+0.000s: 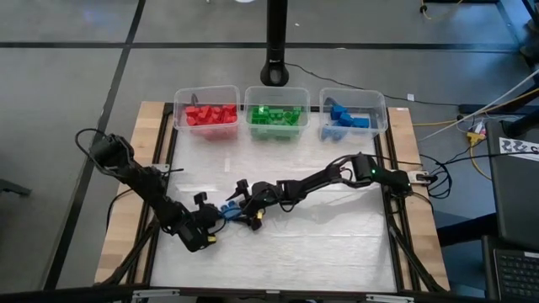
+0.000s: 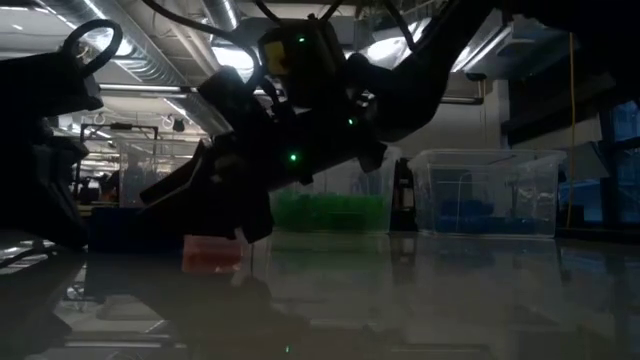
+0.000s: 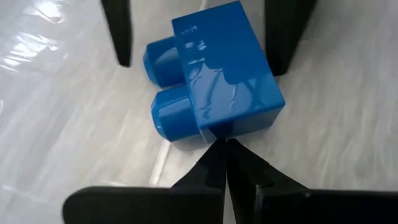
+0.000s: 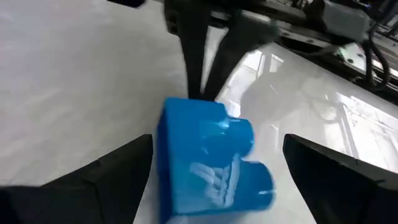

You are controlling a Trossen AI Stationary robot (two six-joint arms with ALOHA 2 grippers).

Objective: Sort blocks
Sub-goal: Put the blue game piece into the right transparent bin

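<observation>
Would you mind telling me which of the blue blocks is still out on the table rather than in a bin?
The lone blue block between the left gripper and right gripper; the other blue blocks sit in the right-hand bin.

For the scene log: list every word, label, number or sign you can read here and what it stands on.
No readable text in any view.
Patterned tag at the right edge beyond the table: black-and-white marks, no words legible.
Blue block, clear bins: no print or label visible.
</observation>
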